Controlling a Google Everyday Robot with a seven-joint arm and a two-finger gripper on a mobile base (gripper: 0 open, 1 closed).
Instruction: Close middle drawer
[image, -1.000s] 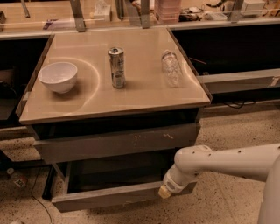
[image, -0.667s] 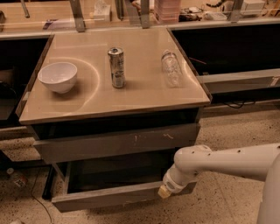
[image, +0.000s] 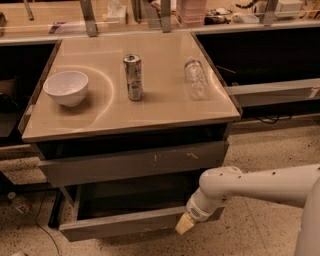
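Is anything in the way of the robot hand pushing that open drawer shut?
Nothing I can see. The cream-tipped gripper is right at the front of the wide, shallow grey middle drawer, near its right end. The drawer's dark inside looks bare, though its back is hidden under the scuffed grey drawer front above.

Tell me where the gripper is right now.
The gripper is low and right of centre in the camera view, at the right end of the front panel of the open middle drawer.
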